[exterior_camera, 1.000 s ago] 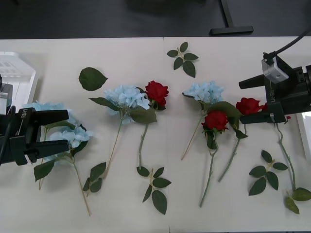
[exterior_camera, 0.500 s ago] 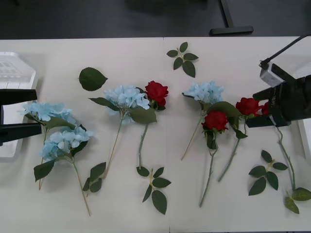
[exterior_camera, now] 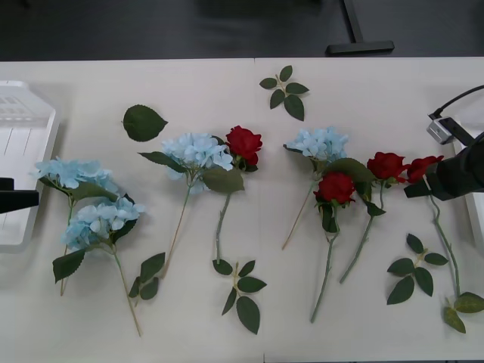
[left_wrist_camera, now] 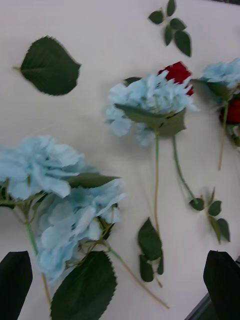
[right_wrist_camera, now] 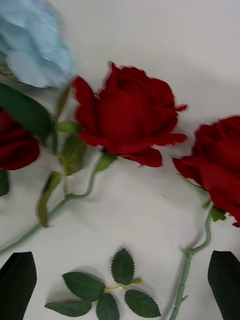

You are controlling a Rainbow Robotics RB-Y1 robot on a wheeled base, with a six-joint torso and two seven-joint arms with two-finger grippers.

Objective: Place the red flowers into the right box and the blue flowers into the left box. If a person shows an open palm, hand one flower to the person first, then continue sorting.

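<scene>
The flowers lie spread across the white table, heads toward the far side and stems trailing toward the near edge. At the far left sits the left box, a white tray with a slotted base, and just to its right two blue flowers lie close together, their pale heads almost touching. Another blue head rests near the middle with a red rose tucked against its right side, and a fourth blue one lies further right. The red flowers gather on the right: one below that blue head, one just beside it, and one at the tip of the right arm. A sliver of the right box shows at the right edge.

The right end effector hangs above the two rightmost roses with its black fingers spread wide, holding nothing. The left end effector is at the far left, over the left box, its fingers likewise apart and empty. A large single leaf and several loose leaf sprigs lie scattered among the stems.
</scene>
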